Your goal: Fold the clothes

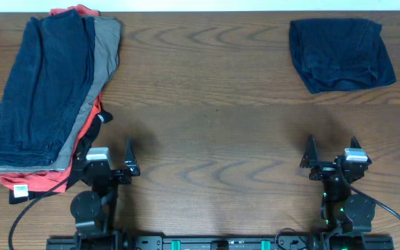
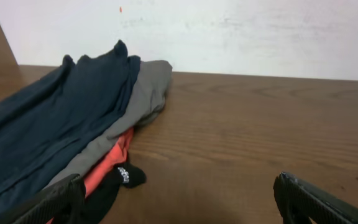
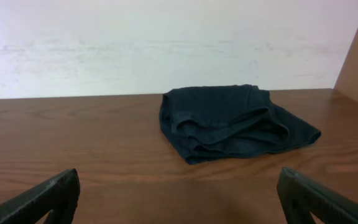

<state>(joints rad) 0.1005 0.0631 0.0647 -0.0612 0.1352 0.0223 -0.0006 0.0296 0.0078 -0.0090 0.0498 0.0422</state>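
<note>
A folded dark navy garment (image 1: 340, 54) lies at the far right of the table; it also shows in the right wrist view (image 3: 232, 121). A pile of clothes (image 1: 47, 90) lies at the left, with a navy piece on top (image 2: 48, 124), then grey (image 2: 143, 93), red-orange (image 2: 107, 163) and black (image 2: 120, 180) pieces under it. My left gripper (image 1: 110, 161) is open and empty at the near left, beside the pile's near end. My right gripper (image 1: 333, 158) is open and empty at the near right, well short of the folded garment.
The wooden table (image 1: 207, 104) runs between the pile and the folded garment. A white wall (image 3: 166, 43) stands behind the table's far edge. Both arm bases (image 1: 214, 242) sit on a rail at the near edge.
</note>
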